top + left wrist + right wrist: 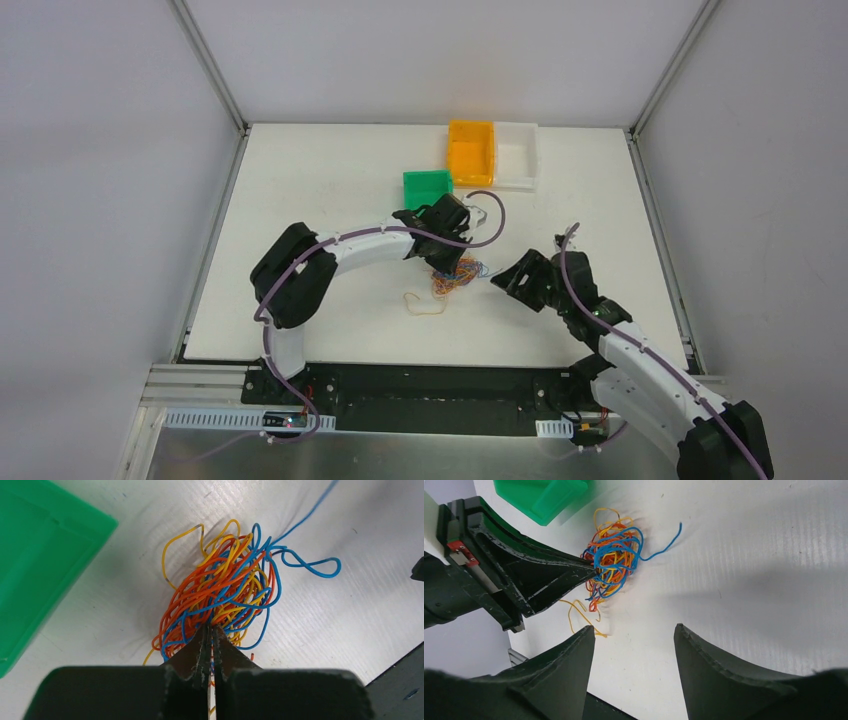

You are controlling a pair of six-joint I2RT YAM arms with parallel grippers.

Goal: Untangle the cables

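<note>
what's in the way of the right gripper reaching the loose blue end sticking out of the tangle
Probably nothing, so likely yes. The right gripper is open and faces the cables across bare table. The blue end pokes out on the side away from the left gripper, which is shut on them.

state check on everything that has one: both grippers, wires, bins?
left gripper, shut on the cable tangle
right gripper, open, holding nothing
cable tangle, knotted in one clump
loose strand, trailing out from the clump
green bin, contents unclear
orange bin, upright, looks empty
white bin, upright, looks empty
</note>
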